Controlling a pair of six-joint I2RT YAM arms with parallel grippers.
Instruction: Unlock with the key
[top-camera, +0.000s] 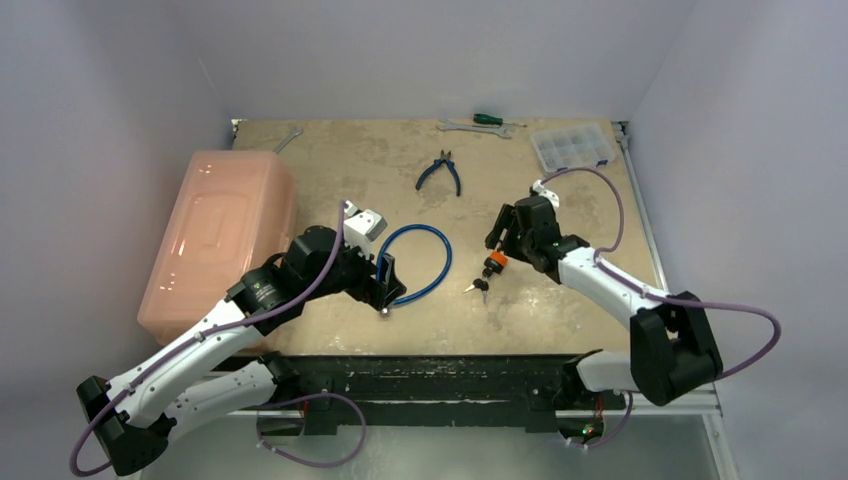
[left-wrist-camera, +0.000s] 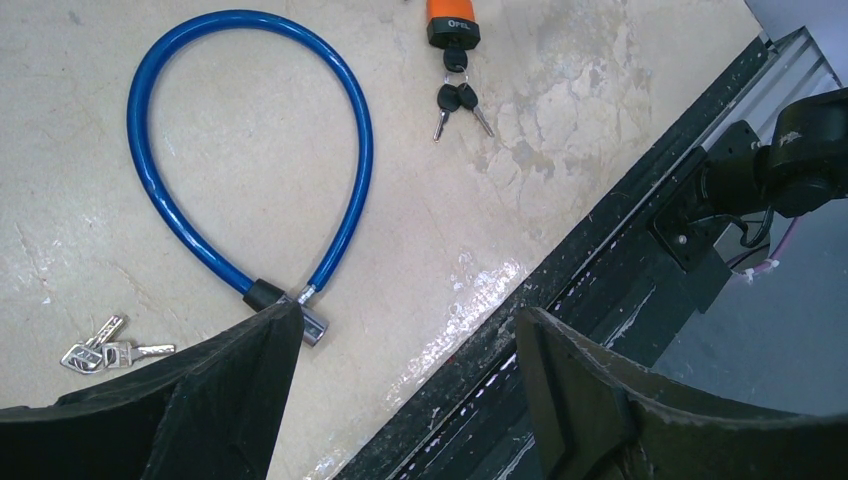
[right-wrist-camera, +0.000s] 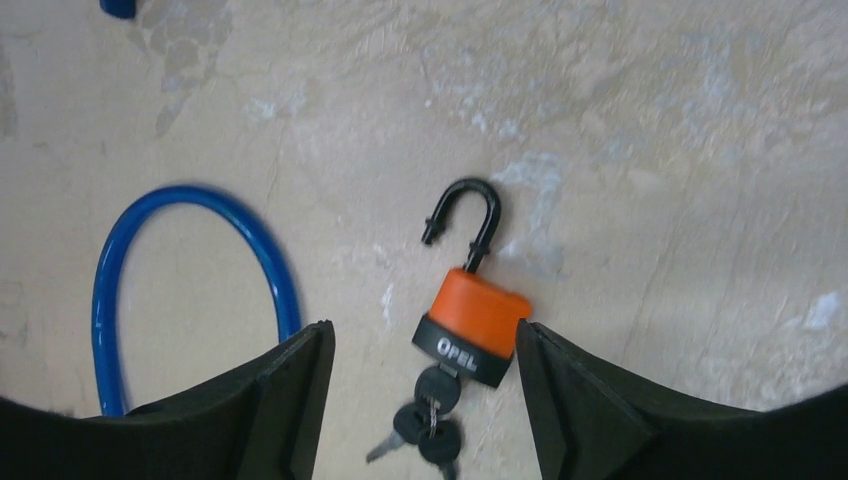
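An orange padlock (right-wrist-camera: 472, 318) with a black base lies on the table, its black shackle (right-wrist-camera: 465, 205) swung open. A black-headed key (right-wrist-camera: 438, 388) sits in its keyhole, with two more keys hanging from the ring. My right gripper (right-wrist-camera: 420, 332) is open, just above the padlock, a finger on each side and not touching it. The top view shows the padlock (top-camera: 494, 262) under the right gripper (top-camera: 500, 243). My left gripper (left-wrist-camera: 408, 315) is open and empty beside the blue cable lock (left-wrist-camera: 250, 150), near its metal head (left-wrist-camera: 312, 322). The padlock also shows in the left wrist view (left-wrist-camera: 452, 20).
Silver keys (left-wrist-camera: 105, 350) lie beside the cable lock. A pink plastic box (top-camera: 215, 235) stands at the left. Blue-handled pliers (top-camera: 440, 172), wrenches (top-camera: 470, 127), a screwdriver (top-camera: 487, 118) and a clear organiser (top-camera: 572, 148) lie at the back. A black rail (top-camera: 450, 365) edges the table front.
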